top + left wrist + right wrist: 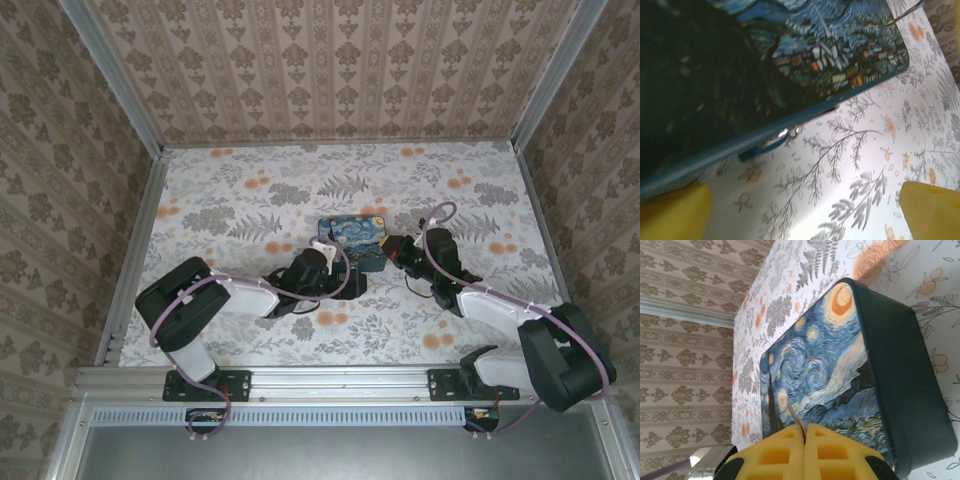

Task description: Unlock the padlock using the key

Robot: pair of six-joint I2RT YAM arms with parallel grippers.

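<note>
Down along the lower edge of the blue swirl-painted rectangular box [840, 60], in the left wrist view, hangs what I take for the tiny bluish metal padlock [776, 141]. It touches the box rim and has a shiny glint right beside it. Left pincer [802, 207] is spread wide and released, grasping nothing, with its yellow pads [675, 212] either side of a patch of flowered counter [855, 165] just beside that edge. Right pincer [805, 432] is clenched on the slim dark metal key [796, 419]. Just a thin sliver pokes out between its pads, pointing over the box's painted lid.

My guess on the step: key is in hand, lock not yet steadied or entered. Next move probably calls for the left pincer to close on the padlock so it can't swing. Then the right one has to bring the key tip round to the keyhole, which is really fiddly alignment.

Hard bits: the padlock is blurry and half tucked under the box edge, so I can't tell where the keyhole faces or whether the shackle is shut. Most of the key is buried in the pads too.
</note>
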